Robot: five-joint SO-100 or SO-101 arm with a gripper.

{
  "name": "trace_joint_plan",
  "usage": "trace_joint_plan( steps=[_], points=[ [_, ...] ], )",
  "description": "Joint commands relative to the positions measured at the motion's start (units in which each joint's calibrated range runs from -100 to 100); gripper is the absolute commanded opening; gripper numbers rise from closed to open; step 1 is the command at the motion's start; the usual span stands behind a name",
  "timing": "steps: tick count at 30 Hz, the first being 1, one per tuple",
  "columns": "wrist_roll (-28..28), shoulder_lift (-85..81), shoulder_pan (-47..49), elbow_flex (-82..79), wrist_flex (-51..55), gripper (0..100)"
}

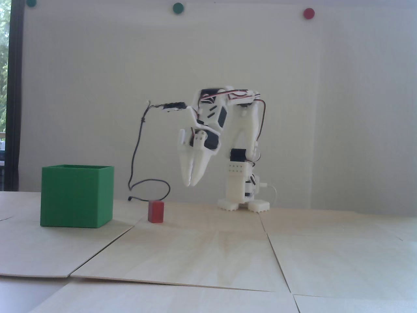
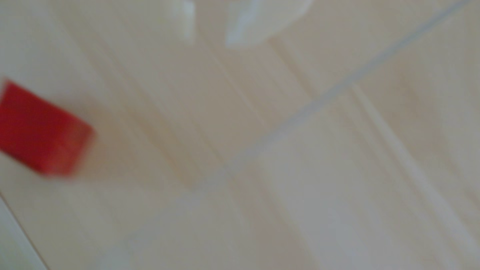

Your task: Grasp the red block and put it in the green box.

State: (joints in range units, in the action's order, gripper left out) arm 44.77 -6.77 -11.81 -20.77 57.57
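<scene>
The red block (image 1: 155,211) stands upright on the wooden table, just right of the green box (image 1: 77,195). My white gripper (image 1: 191,183) hangs fingertips down above the table, up and to the right of the block and clear of it. Its jaws are shut and hold nothing. In the blurred wrist view the block (image 2: 42,132) is at the left edge. The two white fingertips (image 2: 240,31) enter from the top. The green box is out of the wrist view.
A black cable (image 1: 138,153) hangs from the arm and loops on the table behind the block. The arm's base (image 1: 242,203) stands at the back. Seams between the wooden panels (image 1: 195,254) cross the table. Coloured round dots (image 1: 308,13) are on the wall.
</scene>
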Motion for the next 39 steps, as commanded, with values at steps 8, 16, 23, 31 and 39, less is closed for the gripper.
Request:
trace_joint_plan(
  steps=[8, 16, 23, 31, 39],
  points=[
    [3.5, 5.8, -8.0, 17.6, 8.6, 2],
    [4.1, 16.0, -10.4, 28.8, 8.8, 3],
    [4.8, 18.2, -10.8, 31.2, 8.7, 26],
    [7.8, 18.6, -10.9, 30.1, 8.8, 31],
    [10.3, 18.4, -10.9, 23.2, 9.3, 31]
  ],
)
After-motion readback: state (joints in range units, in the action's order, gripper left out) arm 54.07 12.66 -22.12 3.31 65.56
